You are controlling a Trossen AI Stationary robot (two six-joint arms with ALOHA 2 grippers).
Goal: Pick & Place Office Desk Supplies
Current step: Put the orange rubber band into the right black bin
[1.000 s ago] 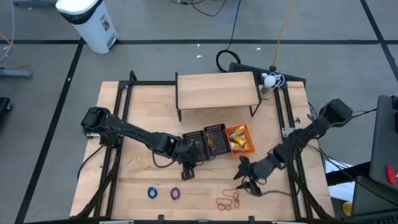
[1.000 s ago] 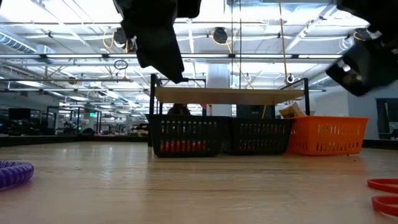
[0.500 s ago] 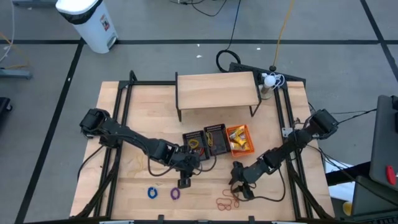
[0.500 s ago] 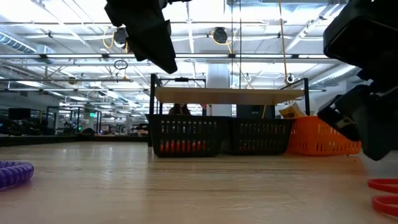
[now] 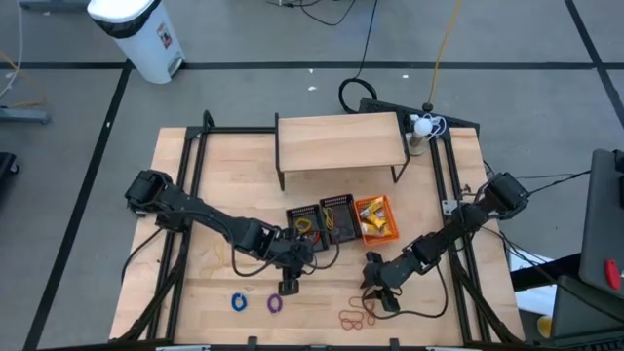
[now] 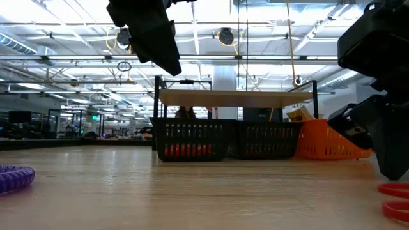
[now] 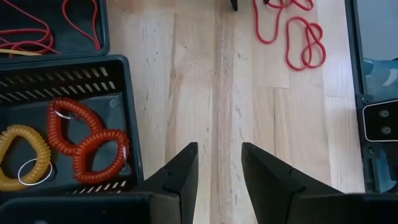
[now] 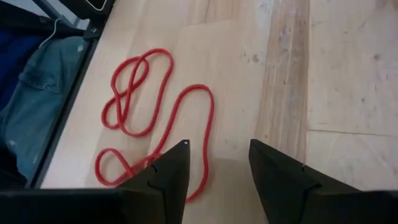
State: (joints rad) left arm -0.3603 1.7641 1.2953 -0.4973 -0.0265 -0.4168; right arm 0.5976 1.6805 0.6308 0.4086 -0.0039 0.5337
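The right gripper point(image 5: 375, 300) is held low over the table point(image 5: 322, 292), its fingers spread apart with nothing between them, just beside the red elastic loops point(image 8: 155, 118) lying loose on the wood. The left gripper point(image 5: 289, 285) is held near the black baskets point(image 5: 322, 222), fingers parted and empty. Red and yellow coiled rings point(image 7: 81, 137) lie in one basket; blue and purple rings point(image 5: 255, 302) lie on the table.

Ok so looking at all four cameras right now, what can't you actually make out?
- Low view: the right gripper, partly cut off by the picture's edge.
- Low view: contents of the orange basket, hidden by its wall and the arm.
- High view: the yellowish loops, too small to identify.
- Right wrist view: part of the red bands, hidden behind the fingers.
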